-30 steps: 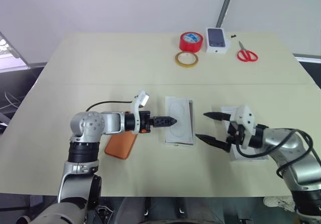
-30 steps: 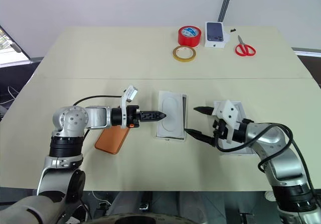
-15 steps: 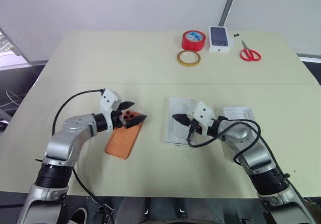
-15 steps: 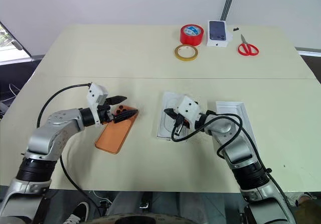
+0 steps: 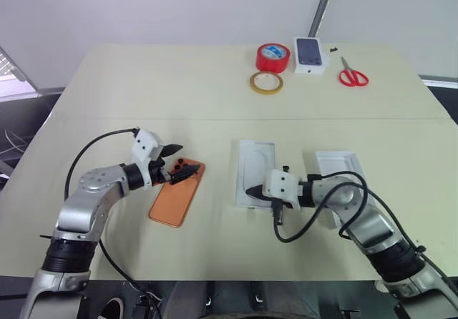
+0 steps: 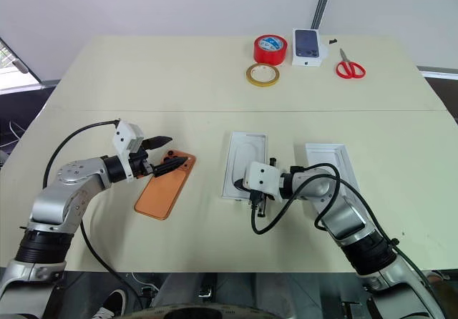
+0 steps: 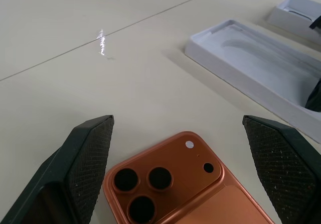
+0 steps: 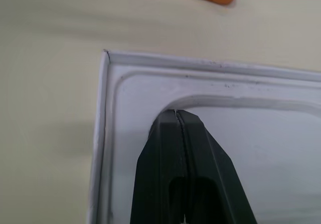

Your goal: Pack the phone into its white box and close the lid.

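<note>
Phone point(image 5: 177, 194) face down on desk point(image 5: 143, 90), lens cluster toward the far end. Left end effector point(image 5: 179, 163) open wide, fingers straddling the phone's camera corner, apart from it. Right end effector point(image 5: 252, 191) closed, empty, tips over the near end of white insert point(image 5: 254, 163) at the edge of its oval recess; cannot tell whether touching. White tray point(image 5: 342, 167) just right of insert, behind right arm. At far edge: red tape roll point(image 5: 273, 58), yellow tape ring point(image 5: 265, 83), small boxed phone point(image 5: 309, 54), scissors point(image 5: 351, 74).
</note>
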